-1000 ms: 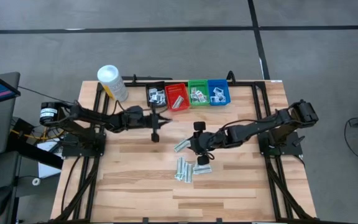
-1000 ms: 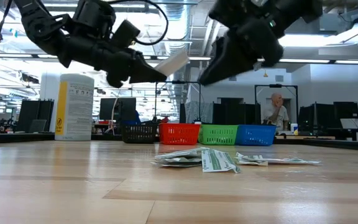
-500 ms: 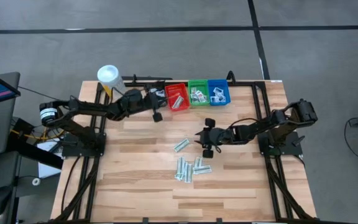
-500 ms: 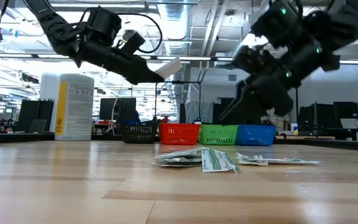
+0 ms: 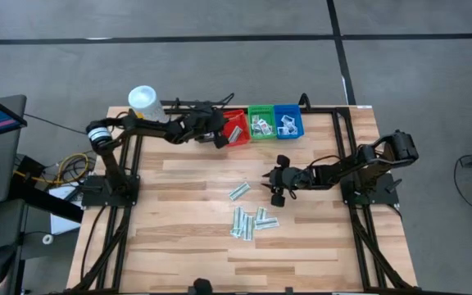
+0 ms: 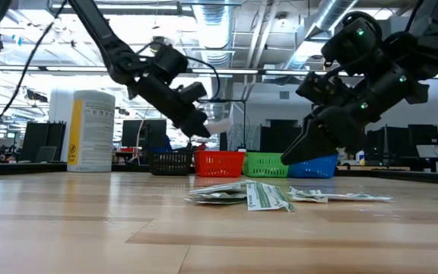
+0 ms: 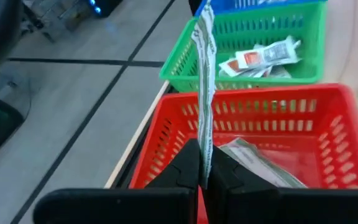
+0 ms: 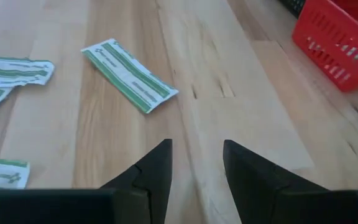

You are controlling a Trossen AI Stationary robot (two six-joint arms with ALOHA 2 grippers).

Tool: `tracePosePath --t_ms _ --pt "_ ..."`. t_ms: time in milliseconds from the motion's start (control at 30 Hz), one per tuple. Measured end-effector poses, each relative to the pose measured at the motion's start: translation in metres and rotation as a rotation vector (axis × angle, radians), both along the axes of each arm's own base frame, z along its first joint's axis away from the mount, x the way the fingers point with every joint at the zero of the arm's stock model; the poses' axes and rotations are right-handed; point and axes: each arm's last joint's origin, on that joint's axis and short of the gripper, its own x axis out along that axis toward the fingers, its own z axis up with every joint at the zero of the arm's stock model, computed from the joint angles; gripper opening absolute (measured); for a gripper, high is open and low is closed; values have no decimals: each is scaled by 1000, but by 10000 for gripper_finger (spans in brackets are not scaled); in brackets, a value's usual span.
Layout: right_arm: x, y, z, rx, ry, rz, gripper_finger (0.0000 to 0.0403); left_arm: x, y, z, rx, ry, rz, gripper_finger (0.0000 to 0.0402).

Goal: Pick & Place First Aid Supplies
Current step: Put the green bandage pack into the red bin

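The left tool (image 7: 204, 171) is closed tight on a pale-green wrapped strip (image 7: 204, 81), pinched edge-on between its two dark fingers (image 7: 182, 168). It hangs over the red bin (image 5: 235, 130) at the far edge of the table (image 5: 179, 238), with the strip standing up out of the grip above the bin's opening. One more packet (image 7: 260, 163) already lies flat inside the red bin. Next to it, the green bin (image 7: 253, 59) holds white packets with red print (image 7: 260, 57), and the blue bin (image 5: 288, 121) sits just beyond that one. A black bin (image 6: 170, 161) stands on the other side of the red one, and a white canister with a yellow label (image 6: 91, 131) stands near the table's far left corner.

The right tool (image 8: 194, 162) hovers above the middle of the table with its fingers partly apart and nothing between them. A single green-printed strip (image 8: 129, 74) lies flat on the wood just ahead of its fingertips, apart from them. A loose cluster of further packets (image 5: 251, 221) lies nearer the front of the table, close beside the right tool but not touching it; in the low view they form a flat heap (image 6: 268, 195) under the raised tool.
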Motion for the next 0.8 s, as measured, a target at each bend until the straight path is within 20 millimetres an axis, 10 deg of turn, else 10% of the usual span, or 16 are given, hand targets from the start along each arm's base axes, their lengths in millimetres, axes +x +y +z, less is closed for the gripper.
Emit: tracePosePath --t_ms 367,800 --pt "0 2 0 -6 -4 12 142 5 2 -6 -22 6 22 10" --pt "2 2 2 5 -30 4 139 5 0 -5 -70 -30 50 130"
